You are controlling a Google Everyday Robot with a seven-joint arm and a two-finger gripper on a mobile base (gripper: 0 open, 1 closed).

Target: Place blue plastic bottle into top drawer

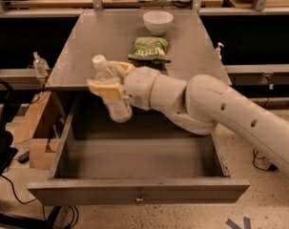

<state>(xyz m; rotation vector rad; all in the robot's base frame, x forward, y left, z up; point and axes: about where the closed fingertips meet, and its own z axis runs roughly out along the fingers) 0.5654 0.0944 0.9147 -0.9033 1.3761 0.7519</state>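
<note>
So the blue plastic bottle (118,108) is up in the air, hanging over the back-left part of the open top drawer (134,188), not touching it. It's tilted, with the white cap leaning up and to the left and the base pointing down into the drawer cavity. The gripper (109,81) has it clamped around the middle: one tan finger (105,88) lies across the front of the bottle and the other curves behind it near the shoulder, so the jaws are squeezing the bottle with cap and base sticking out either side. The arm (215,109) reaches in from the right, crossing above the drawer's back-right corner. The drawer is pulled fully out, its small knob (139,198) centred on the front panel. Behind the drawer, on the grey cabinet top (101,37), sit a green snack bag (150,48) and, further back, a white bowl (158,21).
</note>
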